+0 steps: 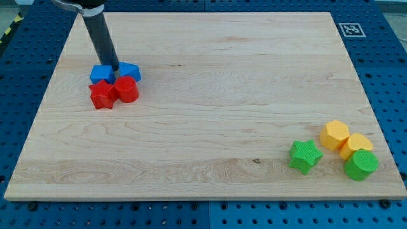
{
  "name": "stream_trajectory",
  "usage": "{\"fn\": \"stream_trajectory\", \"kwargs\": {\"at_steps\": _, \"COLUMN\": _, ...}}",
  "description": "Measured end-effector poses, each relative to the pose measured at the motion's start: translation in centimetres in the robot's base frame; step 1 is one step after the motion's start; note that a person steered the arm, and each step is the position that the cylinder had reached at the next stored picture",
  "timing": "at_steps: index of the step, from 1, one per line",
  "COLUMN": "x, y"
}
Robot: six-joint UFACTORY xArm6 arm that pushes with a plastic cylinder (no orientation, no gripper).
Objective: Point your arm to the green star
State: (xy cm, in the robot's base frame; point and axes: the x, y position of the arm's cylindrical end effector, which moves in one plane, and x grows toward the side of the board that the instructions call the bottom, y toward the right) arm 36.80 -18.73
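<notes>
my tip (pixel 116 69) wedged between two blue blocks (pixel 102 73), red pair just below | no gripper in view, bare rod | green star (pixel 304 156) far across worktop (pixel 210 83), lower right, beside yellow blocks (pixel 335 134) | long diagonal traverse likely needed

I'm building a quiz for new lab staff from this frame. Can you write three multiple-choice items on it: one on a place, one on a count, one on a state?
1. Where is the green star-shaped block?
A. view's top left
B. view's bottom right
C. centre

2. How many red blocks lie on the wooden board?
A. one
B. two
C. three

3. My tip is:
A. touching the green star
B. off the board
C. between the two blue blocks

Key: 1 B, it sits beside the yellow blocks there. 2 B, a red star and another red block. 3 C, the rod ends between the blue blocks.
</notes>
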Motion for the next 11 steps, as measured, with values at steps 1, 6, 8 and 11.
{"fn": "stream_trajectory", "kwargs": {"at_steps": 1, "x": -0.8, "y": 0.0}}
{"fn": "stream_trajectory", "kwargs": {"at_steps": 6, "x": -0.9, "y": 13.4}}
{"fn": "stream_trajectory", "kwargs": {"at_steps": 8, "x": 10.2, "y": 23.2}}
{"fn": "stream_trajectory", "kwargs": {"at_steps": 11, "x": 23.7, "y": 26.2}}
